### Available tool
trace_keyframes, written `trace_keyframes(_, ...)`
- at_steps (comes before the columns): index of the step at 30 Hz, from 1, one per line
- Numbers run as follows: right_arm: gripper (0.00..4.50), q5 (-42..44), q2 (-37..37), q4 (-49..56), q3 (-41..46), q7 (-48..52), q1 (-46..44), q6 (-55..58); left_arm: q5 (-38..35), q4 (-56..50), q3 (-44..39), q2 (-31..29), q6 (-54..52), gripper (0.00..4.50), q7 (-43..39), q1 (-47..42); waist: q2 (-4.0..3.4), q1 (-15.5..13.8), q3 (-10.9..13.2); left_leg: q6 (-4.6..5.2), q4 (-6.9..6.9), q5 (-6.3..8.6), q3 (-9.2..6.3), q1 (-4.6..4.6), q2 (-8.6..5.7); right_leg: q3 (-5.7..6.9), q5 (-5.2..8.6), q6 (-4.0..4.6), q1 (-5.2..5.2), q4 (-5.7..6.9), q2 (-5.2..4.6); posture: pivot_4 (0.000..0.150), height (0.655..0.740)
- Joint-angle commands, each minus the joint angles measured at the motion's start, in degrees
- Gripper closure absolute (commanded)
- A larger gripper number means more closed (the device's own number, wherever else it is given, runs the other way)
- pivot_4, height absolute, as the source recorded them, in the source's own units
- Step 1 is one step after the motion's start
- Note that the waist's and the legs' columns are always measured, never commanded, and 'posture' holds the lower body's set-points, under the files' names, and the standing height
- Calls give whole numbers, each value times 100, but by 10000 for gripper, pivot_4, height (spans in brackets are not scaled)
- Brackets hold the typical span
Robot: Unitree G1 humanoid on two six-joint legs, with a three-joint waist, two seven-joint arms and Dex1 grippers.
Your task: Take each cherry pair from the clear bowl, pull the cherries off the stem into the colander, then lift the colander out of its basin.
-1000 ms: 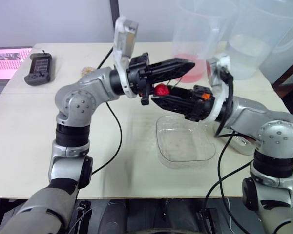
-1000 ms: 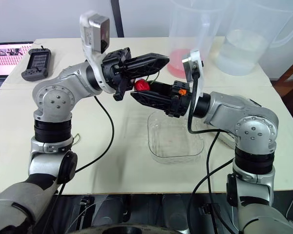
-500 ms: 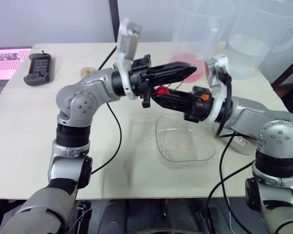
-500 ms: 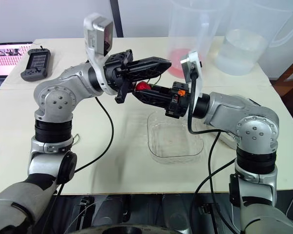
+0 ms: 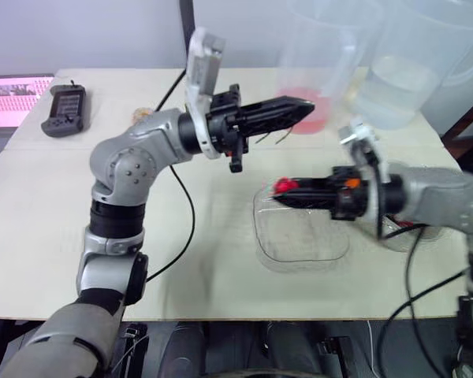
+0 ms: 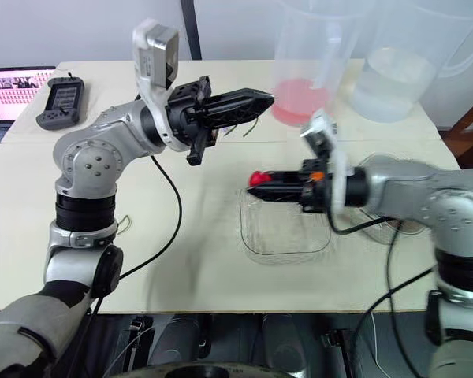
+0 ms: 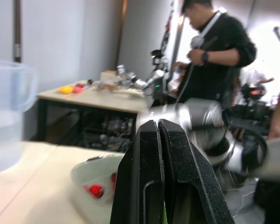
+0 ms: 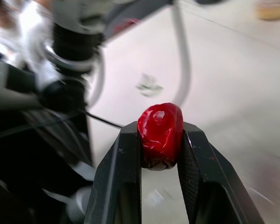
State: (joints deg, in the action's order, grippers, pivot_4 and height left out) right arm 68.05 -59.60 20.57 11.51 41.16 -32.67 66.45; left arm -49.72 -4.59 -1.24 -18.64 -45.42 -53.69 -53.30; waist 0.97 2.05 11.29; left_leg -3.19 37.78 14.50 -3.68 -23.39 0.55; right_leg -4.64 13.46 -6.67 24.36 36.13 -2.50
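Note:
My right gripper (image 5: 279, 194) is shut on a single red cherry (image 8: 159, 133) and holds it low over the far left part of the clear bowl (image 5: 262, 240). Higher up and further back, my left gripper (image 5: 306, 108) is shut on a thin green stem (image 5: 282, 135) that dangles below its fingers. The two grippers are well apart. A white colander (image 7: 91, 179) with red cherries inside shows in the left wrist view. In the eye views my right arm covers most of it.
Two large clear jugs (image 5: 319, 47) (image 5: 410, 63) stand at the back right, one with pink liquid. A black handheld controller (image 5: 63, 110) and a lit screen (image 5: 12, 98) lie at the far left. A person (image 7: 214, 51) stands beyond the table.
My right gripper has pulled down and to the right with the cherry, away from the left gripper. The left gripper stays raised, keeping only the stem.

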Motion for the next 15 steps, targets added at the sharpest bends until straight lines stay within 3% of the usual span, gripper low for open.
trace_keyframes(1, 35418, -1459, -1168, -838, 171, 895, 328, -940, 77, -151, -132, -181, 185, 45000, -100, 80, -1, -16, 1, 1, 0, 1, 4, -1, -2, -1, 2, 2, 0, -2, -4, 1500, 7400)
trace_keyframes(3, 35418, -2494, -1858, -1595, -159, 1321, 648, -1747, 120, -196, -159, -323, 231, 45000, -121, 183, 1, -5, 1, 3, 1, 2, 8, 0, -2, -1, 9, 12, 1, -4, -6, 1500, 7400)
trace_keyframes(6, 35418, -3738, -2315, -2542, -728, 1797, 967, -2901, 197, -267, -191, -508, 300, 45000, -114, 374, 0, 32, 1, 4, 1, 3, 15, 2, -2, -4, 9, 13, 1, -4, -8, 1500, 7400)
trace_keyframes(12, 35418, -5107, -1839, -3684, -1494, 2071, 716, -4071, 342, -510, -184, -768, 405, 45000, -72, 790, -6, 133, 1, 3, 0, 2, 24, 13, 4, -13, 2, 6, 2, 7, -3, 1500, 7400)
trace_keyframes(15, 35418, -5351, -1592, -4060, -1547, 2181, 584, -4223, 307, -673, -221, -801, 373, 45000, 31, 938, -8, 124, 3, 3, 6, 2, 22, 12, 4, -13, 0, 4, 2, 10, -3, 1500, 7400)
